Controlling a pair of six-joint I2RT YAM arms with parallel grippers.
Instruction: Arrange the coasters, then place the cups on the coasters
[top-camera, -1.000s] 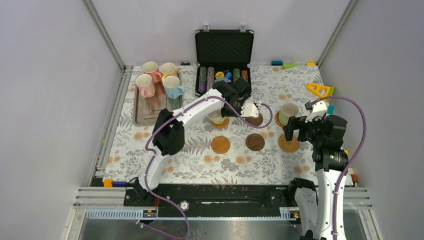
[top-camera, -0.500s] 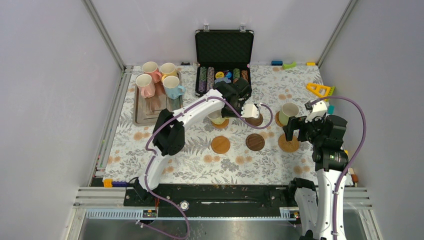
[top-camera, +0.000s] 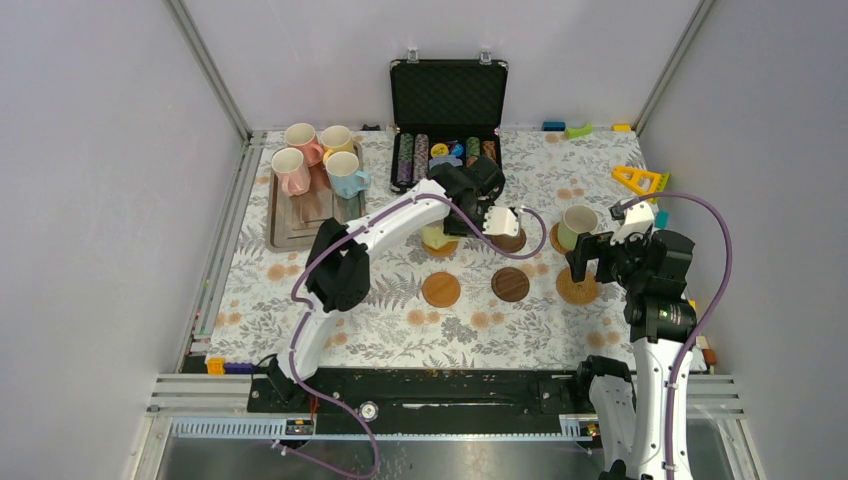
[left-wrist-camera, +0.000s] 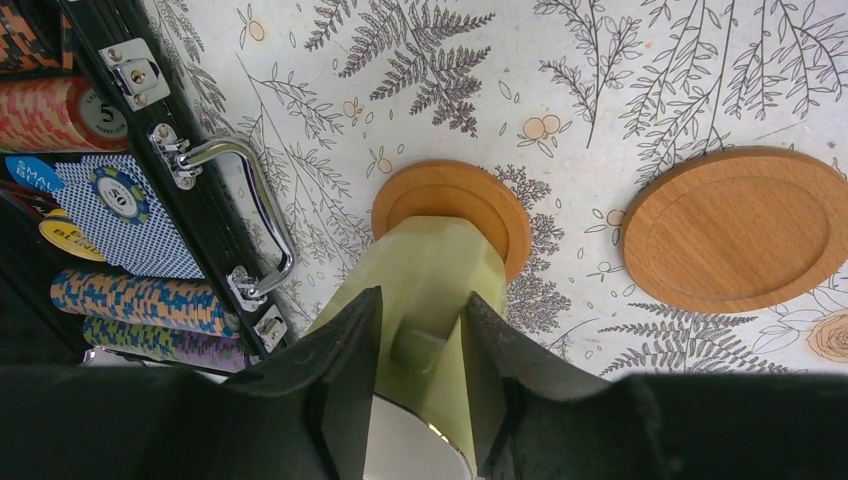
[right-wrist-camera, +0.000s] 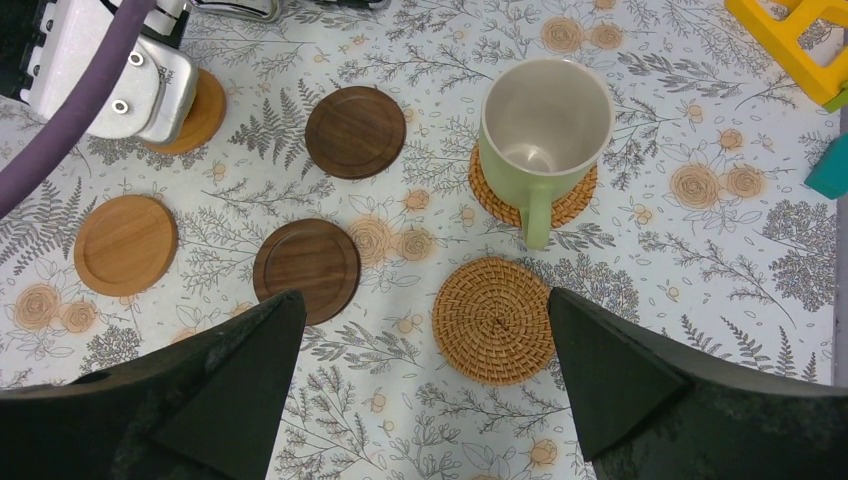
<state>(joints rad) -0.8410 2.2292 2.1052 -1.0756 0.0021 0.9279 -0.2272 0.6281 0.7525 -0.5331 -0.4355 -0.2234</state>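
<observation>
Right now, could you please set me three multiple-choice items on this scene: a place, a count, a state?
1. Where does the green mug by the right arm stand? A on a woven coaster; B on a dark coaster; C on none.
2. How many mugs are on the tray? A two; B four; C six.
3. How is the right gripper? A shut on a mug; B shut on a coaster; C open, empty.
1 A, woven rim shows beneath. 2 B, two pink, one yellow, one blue. 3 C, jaws wide, nothing between.
</observation>
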